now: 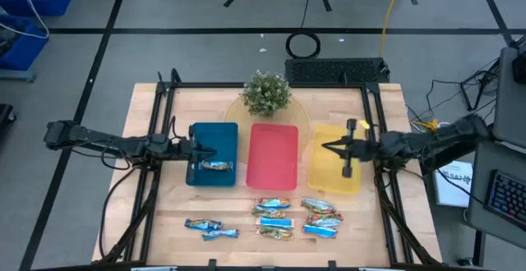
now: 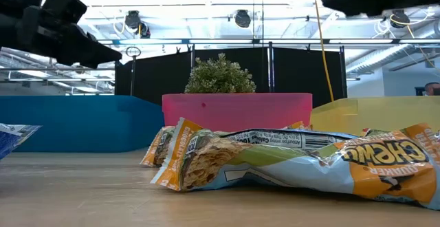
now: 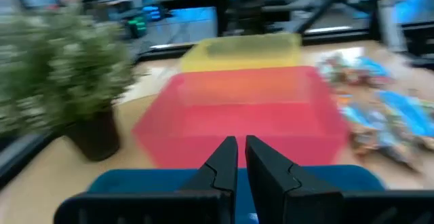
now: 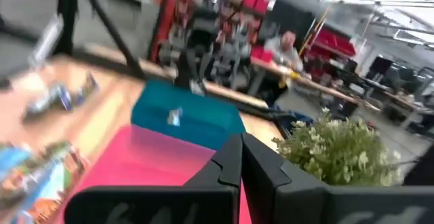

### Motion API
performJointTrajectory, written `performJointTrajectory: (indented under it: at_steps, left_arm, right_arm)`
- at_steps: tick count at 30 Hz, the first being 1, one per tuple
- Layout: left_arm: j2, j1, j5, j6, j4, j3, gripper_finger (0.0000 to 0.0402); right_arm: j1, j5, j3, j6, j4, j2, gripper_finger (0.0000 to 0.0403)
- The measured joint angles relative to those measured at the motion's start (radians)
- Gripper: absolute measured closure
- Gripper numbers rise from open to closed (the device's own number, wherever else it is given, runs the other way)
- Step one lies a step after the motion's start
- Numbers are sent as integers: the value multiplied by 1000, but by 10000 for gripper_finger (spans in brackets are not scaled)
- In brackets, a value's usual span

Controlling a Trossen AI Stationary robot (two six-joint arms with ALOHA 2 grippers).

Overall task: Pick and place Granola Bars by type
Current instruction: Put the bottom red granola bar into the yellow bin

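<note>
Overhead, three trays sat mid-table with bare wood around them.
Largest first: the table lay open at its front-left; the blue tray held one granola bar lying crosswise, while the red tray and yellow tray held none. Remaining Granola Bars lay mostly crosswise along the front. The left end effector and right end effector hovered pressed together, holding nothing.

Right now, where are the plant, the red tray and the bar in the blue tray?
plant (image 1: 267,93), high view, leafy top.
red tray (image 1: 273,157), high view, bare floor.
bar in the blue tray (image 1: 216,166), high view, wrapper middle.
</note>
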Motion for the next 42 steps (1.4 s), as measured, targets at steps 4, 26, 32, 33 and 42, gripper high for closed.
performJointTrajectory:
  at_steps: [4, 26, 32, 33, 42]
  left_arm:
    - [0, 0, -85, -42, -1, 0, 362]
    - [0, 0, -73, -153, -54, 0, 362]
    - [0, -1, -14, -196, -87, 0, 362]
    - [0, -2, 5, -196, -93, 0, 362]
    - [0, -2, 47, -192, -107, 0, 362]
  right_arm:
    - [135, 254, 221, -39, -139, 305, 403]
    - [650, 598, 1154, 555, -828, 1274, 354]
    - [629, 287, 1246, 1024, -1118, 1392, 349]
    - [627, 238, 1247, 1110, -1164, 1395, 346]
    - [628, -111, 1228, 1444, -1318, 1396, 269]
